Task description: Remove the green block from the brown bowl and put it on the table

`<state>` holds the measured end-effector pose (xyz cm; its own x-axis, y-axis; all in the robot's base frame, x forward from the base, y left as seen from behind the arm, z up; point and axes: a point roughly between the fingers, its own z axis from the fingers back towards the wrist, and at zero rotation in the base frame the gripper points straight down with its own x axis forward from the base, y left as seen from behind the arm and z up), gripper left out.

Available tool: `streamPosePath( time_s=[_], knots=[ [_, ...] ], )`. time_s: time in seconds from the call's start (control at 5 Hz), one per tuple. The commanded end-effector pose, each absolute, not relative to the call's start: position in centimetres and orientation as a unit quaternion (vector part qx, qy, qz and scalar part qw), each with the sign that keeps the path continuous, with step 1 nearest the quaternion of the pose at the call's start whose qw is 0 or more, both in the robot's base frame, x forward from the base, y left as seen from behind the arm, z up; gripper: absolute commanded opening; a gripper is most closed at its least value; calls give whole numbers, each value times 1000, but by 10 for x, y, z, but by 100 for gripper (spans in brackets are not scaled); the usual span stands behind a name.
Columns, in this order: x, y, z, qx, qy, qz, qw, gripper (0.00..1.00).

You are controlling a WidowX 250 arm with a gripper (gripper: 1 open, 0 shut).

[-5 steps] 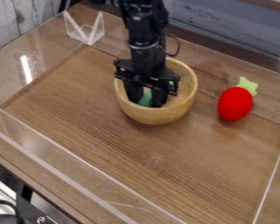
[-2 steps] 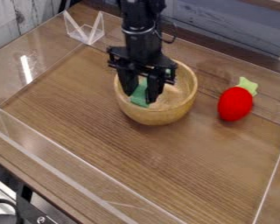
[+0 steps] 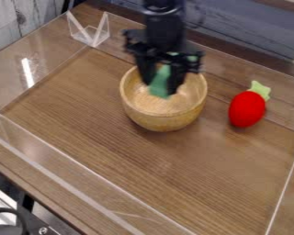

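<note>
My gripper (image 3: pixel 162 85) points straight down over the brown bowl (image 3: pixel 160 119), its black fingers shut on the green block (image 3: pixel 165 75). The block hangs upright between the fingers, lifted out of the bowl, with its lower end about level with the rim. The pale inside of the light tan wooden bowl shows nothing else in it. The bowl rests on the dark wood-grain table (image 3: pixel 137 174), a little behind the middle.
A red strawberry toy (image 3: pixel 248 108) with a green top lies on the table to the right of the bowl. Low clear acrylic walls (image 3: pixel 27 69) edge the tabletop. A small clear acrylic stand (image 3: pixel 88 29) sits at the back left.
The gripper has risen out of the bowl and shifted a little to the right, carrying the green block up with it. The bowl and the strawberry toy have stayed put.
</note>
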<state>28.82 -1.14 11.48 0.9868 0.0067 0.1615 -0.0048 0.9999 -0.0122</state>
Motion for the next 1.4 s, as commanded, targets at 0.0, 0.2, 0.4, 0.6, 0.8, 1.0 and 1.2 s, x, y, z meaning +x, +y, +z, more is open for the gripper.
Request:
streamPosePath(
  time_s=[0.0, 0.2, 0.4, 0.6, 0.8, 1.0, 1.2],
  knots=[
    [298, -56, 127, -12, -110, -30, 993, 0],
    [297, -98, 113, -18, -97, -63, 993, 0],
    [274, -112, 95, -18, -83, -83, 993, 0],
    [255, -113, 74, -18, -70, -99, 992, 0],
    [261, -101, 69, -23, -68, -114, 991, 0],
    [266, -90, 69, -25, -65, -127, 989, 100],
    [267, -84, 53, -24, -61, -85, 994, 100]
  ],
)
